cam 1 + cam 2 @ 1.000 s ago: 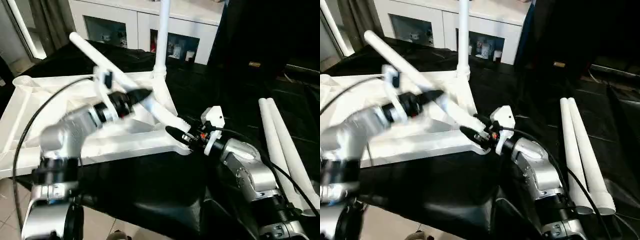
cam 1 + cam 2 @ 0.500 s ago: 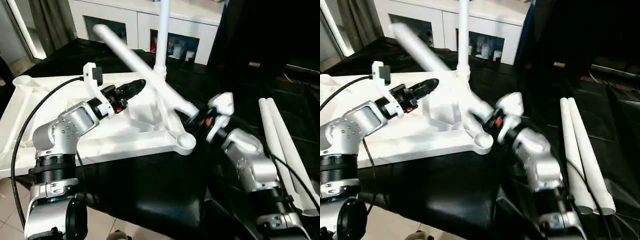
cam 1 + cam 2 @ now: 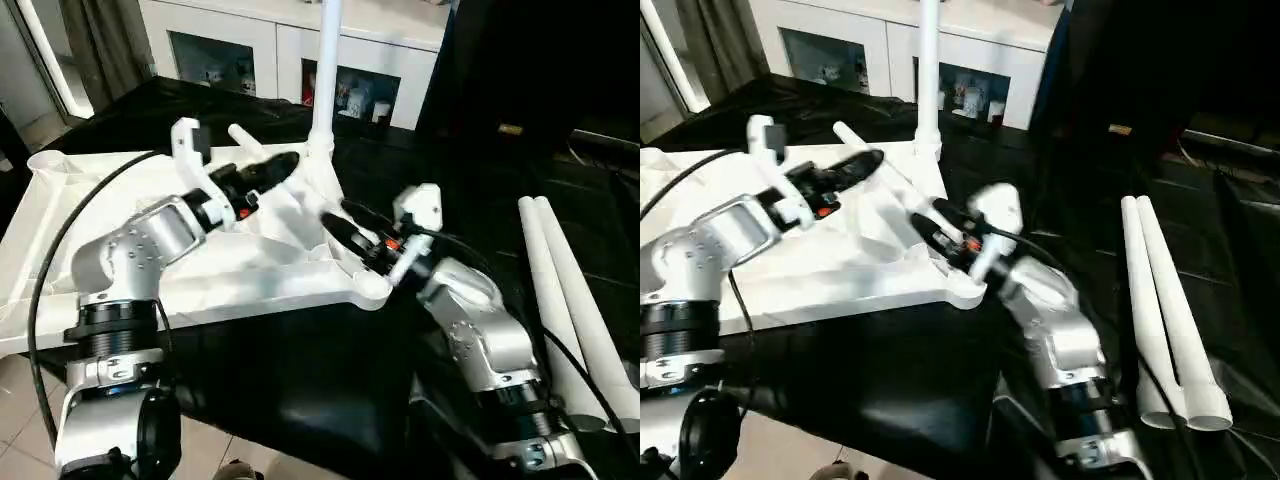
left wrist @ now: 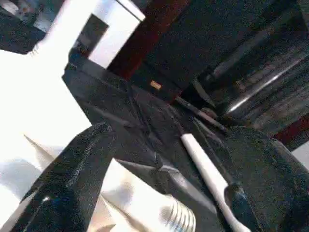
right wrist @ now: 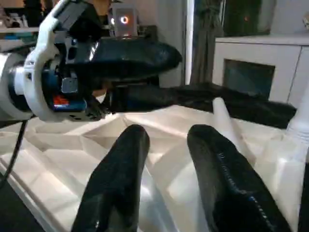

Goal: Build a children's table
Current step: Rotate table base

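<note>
The white table top (image 3: 60, 215) lies ribbed side up on a black-covered surface. One white leg (image 3: 325, 70) stands upright in its far corner socket. A second leg (image 3: 243, 138) slants low over the top near that corner. My right gripper (image 3: 332, 216) is empty near the thick end of this second leg, whose thin tip (image 5: 219, 111) points away from it. My left gripper (image 3: 288, 162) hovers open just above the same leg. The threaded end (image 4: 181, 218) shows between its fingers in the left wrist view.
Two spare white legs (image 3: 570, 290) lie side by side on the black cover at the right. A white cabinet (image 3: 250, 50) with glass-fronted shelves stands behind. The near corner socket (image 3: 372, 290) of the top lies just below my right gripper.
The second leg has swung down from a steep raised slant to a low one over the top. My right gripper moved left. My left gripper shifted slightly sideways over the leg.
</note>
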{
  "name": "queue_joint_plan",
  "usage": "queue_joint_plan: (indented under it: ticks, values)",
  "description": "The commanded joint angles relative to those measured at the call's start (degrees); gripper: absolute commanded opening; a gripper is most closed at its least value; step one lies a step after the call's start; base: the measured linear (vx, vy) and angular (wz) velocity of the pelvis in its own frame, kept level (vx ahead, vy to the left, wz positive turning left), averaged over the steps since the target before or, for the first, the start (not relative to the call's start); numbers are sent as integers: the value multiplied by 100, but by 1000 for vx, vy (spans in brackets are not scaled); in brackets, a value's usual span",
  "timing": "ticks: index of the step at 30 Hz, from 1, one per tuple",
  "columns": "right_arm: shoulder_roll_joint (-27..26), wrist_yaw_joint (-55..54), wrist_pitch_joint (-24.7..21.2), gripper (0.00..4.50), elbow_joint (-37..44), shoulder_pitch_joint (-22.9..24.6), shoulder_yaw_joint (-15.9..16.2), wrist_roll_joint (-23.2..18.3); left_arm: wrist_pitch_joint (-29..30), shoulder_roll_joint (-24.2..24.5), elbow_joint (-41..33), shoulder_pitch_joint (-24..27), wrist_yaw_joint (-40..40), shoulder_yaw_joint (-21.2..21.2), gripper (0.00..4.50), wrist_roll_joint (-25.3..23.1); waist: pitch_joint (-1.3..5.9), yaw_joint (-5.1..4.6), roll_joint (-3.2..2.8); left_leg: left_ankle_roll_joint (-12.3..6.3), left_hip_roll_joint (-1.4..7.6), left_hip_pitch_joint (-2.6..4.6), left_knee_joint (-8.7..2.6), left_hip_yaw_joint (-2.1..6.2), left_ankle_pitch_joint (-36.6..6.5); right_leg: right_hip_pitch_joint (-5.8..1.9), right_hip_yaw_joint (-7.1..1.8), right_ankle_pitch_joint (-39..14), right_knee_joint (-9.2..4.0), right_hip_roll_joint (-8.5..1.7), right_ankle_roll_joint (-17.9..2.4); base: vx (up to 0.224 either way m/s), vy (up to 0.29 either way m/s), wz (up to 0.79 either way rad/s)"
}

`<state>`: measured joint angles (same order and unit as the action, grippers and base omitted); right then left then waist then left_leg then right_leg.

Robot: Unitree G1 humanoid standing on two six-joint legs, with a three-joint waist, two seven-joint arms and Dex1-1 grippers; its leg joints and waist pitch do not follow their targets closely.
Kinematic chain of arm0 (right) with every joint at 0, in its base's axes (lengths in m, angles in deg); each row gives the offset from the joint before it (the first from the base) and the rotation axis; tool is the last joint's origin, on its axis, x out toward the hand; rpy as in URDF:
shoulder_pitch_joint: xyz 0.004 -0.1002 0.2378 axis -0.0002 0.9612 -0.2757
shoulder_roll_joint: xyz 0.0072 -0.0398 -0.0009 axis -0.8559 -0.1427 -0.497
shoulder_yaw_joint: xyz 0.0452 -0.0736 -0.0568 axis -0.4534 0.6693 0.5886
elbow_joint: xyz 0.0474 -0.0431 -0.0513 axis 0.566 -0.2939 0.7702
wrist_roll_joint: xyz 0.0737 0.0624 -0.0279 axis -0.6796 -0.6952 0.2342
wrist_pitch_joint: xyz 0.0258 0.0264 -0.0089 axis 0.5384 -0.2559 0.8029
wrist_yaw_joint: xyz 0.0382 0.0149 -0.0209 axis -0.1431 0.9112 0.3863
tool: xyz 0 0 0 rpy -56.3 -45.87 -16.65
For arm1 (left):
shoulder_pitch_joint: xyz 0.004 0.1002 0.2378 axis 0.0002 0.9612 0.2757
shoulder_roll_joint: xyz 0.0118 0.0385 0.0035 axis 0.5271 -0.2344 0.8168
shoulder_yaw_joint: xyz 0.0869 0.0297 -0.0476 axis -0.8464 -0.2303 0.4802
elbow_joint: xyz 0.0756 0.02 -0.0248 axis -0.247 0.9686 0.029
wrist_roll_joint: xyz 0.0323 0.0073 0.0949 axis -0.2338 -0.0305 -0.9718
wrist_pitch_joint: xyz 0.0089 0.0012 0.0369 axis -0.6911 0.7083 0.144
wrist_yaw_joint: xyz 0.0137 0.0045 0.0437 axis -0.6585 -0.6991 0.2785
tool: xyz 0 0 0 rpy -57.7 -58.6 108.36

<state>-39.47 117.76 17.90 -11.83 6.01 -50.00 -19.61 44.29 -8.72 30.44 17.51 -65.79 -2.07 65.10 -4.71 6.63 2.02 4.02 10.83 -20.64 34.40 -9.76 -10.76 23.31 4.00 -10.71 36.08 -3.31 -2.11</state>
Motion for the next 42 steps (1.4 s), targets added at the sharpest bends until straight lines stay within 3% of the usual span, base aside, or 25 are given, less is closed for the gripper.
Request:
queue_joint_plan:
  ticks: [1,4,6,8,9,10,13,14,15,16,19,20,21,23,25,27,28,29,35,40,41,42]
  values:
    - [135,-222,87,137,-266,36,-13,316,-106,152,-5,119,-124,-269,442,-220,479,11,-76,37,189,18,-398,76,-743,-365,-317,-852,-437,-474,-990,0,0,0]
    - [119,-359,-65,137,-269,23,-85,232,-344,288,-137,278,-191,-566,442,-488,486,13,-94,39,203,34,-400,82,-738,-361,-320,-861,-429,-480,-935,0,0,0]
    - [27,-689,-179,163,-360,-152,-243,229,-857,556,-278,504,-294,-1084,450,-1067,484,16,-75,15,218,29,-417,99,-728,-360,-321,-858,-445,-490,-890,0,0,0]
    - [1,-858,-261,174,-443,-267,-320,245,-939,626,-311,567,-282,-1204,450,-1212,488,-5,-89,57,221,50,-418,91,-728,-346,-322,-893,-418,-489,-863,0,0,0]
    - [15,-1070,-400,182,-700,-518,-386,338,-1006,709,-305,603,-159,-1298,450,-1362,480,-24,-25,77,215,46,-421,76,-738,-349,-327,-941,-424,-481,-875,0,0,0]
    - [52,-1153,-541,196,-971,-763,-398,412,-1044,786,-286,612,-70,-1363,450,-1467,476,-34,-60,125,199,49,-421,74,-792,-346,-324,-1087,-418,-475,-878,0,0,0]
    - [80,-1236,-910,216,-1864,-1496,-374,497,-1077,815,-227,632,-14,-1323,450,-1480,475,-44,-73,197,190,62,-408,64,-880,-331,-329,-1194,-423,-481,-891,0,0,0]
    - [81,-1234,-915,227,-1905,-1528,-369,503,-1079,814,-224,633,-15,-1319,450,-1478,475,-41,-73,201,190,52,-406,64,-857,-332,-330,-1139,-419,-484,-906,0,0,0]
    - [57,-1212,-1074,240,-2274,-1828,-401,447,-1074,853,-261,661,-49,-1369,450,-1508,480,-37,-14,181,194,40,-398,45,-748,-340,-338,-948,-413,-479,-901,0,0,0]
    - [34,-1209,-1189,250,-2515,-2027,-435,406,-1102,886,-282,687,-86,-1420,450,-1547,497,-43,-52,171,198,42,-405,66,-668,-346,-326,-792,-367,-475,-985,0,0,0]
    - [4,-1135,-1155,269,-3598,-2770,-422,503,-1109,1003,-475,819,-266,-1633,450,-1650,509,-63,-58,179,203,47,-387,54,-683,-328,-320,-693,-343,-481,-1126,0,0,0]
    - [-12,-1098,-1133,278,-4076,-3074,-449,540,-1104,1086,-610,890,-352,-1764,450,-1718,501,-65,-1,137,213,38,-382,36,-573,-325,-328,-521,-336,-485,-1152,0,0,0]
    - [-24,-1087,-1135,288,-4312,-3224,-482,538,-1099,1131,-680,924,-386,-1829,450,-1754,496,-75,-16,104,213,14,-386,54,-536,-333,-322,-485,-299,-491,-1217,0,0,0]
    - [-43,-1029,-1175,305,-4804,-3534,-561,538,-1058,1237,-869,1020,-463,-1972,450,-1810,470,-88,10,23,213,-4,-375,36,-411,-318,-334,-318,-282,-487,-1234,0,0,0]
    - [-47,-998,-1154,332,-5217,-3839,-553,639,-1027,1358,-1068,1129,-573,-2092,450,-1843,435,-84,19,-26,221,12,-378,26,-321,-287,-328,-190,-276,-473,-1240,0,0,0]
    - [-60,-930,-1217,339,-5554,-4099,-588,654,-976,1506,-1266,1243,-703,-2221,450,-1871,425,-114,54,-23,222,-6,-390,31,-323,-301,-321,-186,-272,-469,-1262,0,0,0]
    - [-62,-903,-1247,345,-5667,-4180,-598,656,-966,1556,-1327,1279,-745,-2266,450,-1882,419,-130,38,1,224,1,-389,33,-407,-297,-322,-273,-273,-477,-1272,0,0,0]
    - [-65,-797,-1267,354,-5833,-4287,-548,712,-909,1609,-1426,1340,-802,-2296,450,-1862,374,-142,53,12,228,3,-401,23,-490,-274,-328,-360,-303,-474,-1243,0,0,0]
    - [-52,-603,-1256,408,-6388,-4590,-81,1325,-724,1803,-1759,1514,-1042,-2417,450,-1775,326,-193,66,148,239,7,-420,37,-712,-258,-335,-780,-323,-491,-1216,0,0,0]
    - [-70,-235,-1576,408,-6547,-4609,155,1564,-663,1870,-1907,1577,-1114,-2482,450,-1758,308,-201,60,183,247,7,-427,44,-703,-265,-338,-594,-302,-478,-1213,0,0,0]
    - [-55,91,-1746,408,-6617,-4557,399,1784,-659,1885,-1932,1584,-1153,-2499,450,-1756,298,-201,51,171,239,13,-425,42,-707,-258,-338,-560,-300,-470,-1248,0,0,0]
    - [-52,150,-1779,408,-6641,-4550,426,1831,-648,1885,-1940,1583,-1160,-2496,450,-1756,298,-201,51,171,239,13,-425,42,-707,-258,-338,-560,-300,-470,-1248,0,0,0]
